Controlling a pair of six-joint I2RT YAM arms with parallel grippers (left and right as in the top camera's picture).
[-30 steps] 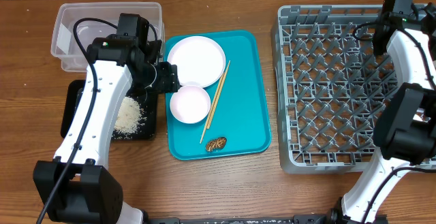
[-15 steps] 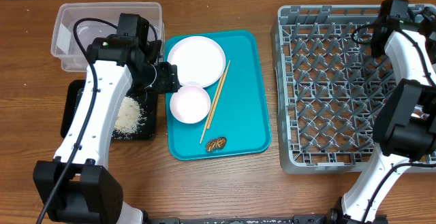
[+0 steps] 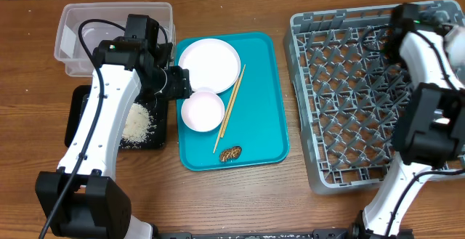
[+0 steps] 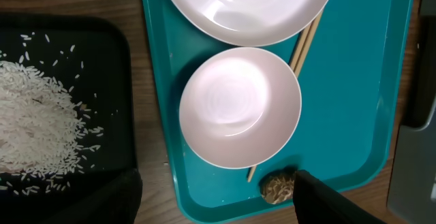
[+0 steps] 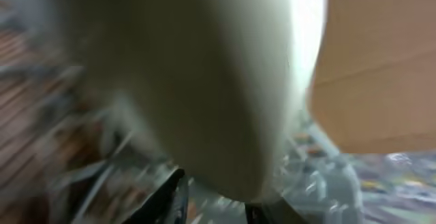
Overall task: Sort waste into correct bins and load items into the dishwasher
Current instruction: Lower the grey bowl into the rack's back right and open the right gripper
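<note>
My left gripper (image 3: 179, 85) is open and empty over the left edge of the teal tray (image 3: 265, 86); in the left wrist view its fingers (image 4: 214, 200) straddle the tray's left rim. On the tray lie a white plate (image 3: 209, 64), a white bowl (image 3: 202, 111) (image 4: 239, 105), a pair of chopsticks (image 3: 231, 104) and a brown food scrap (image 3: 230, 153) (image 4: 276, 187). My right gripper (image 3: 397, 34) is at the far side of the grey dish rack (image 3: 363, 101). Its wrist view is blurred; the fingers (image 5: 214, 207) sit slightly apart by a smooth, pale object.
A black tray with spilled rice (image 3: 136, 123) lies left of the teal tray. A clear plastic bin (image 3: 73, 39) stands at the back left. The dish rack now sits skewed, its near corner close to the table's front edge.
My right gripper has moved left, and the dish rack has shifted and rotated with it. The left arm and the tray items have not moved.
</note>
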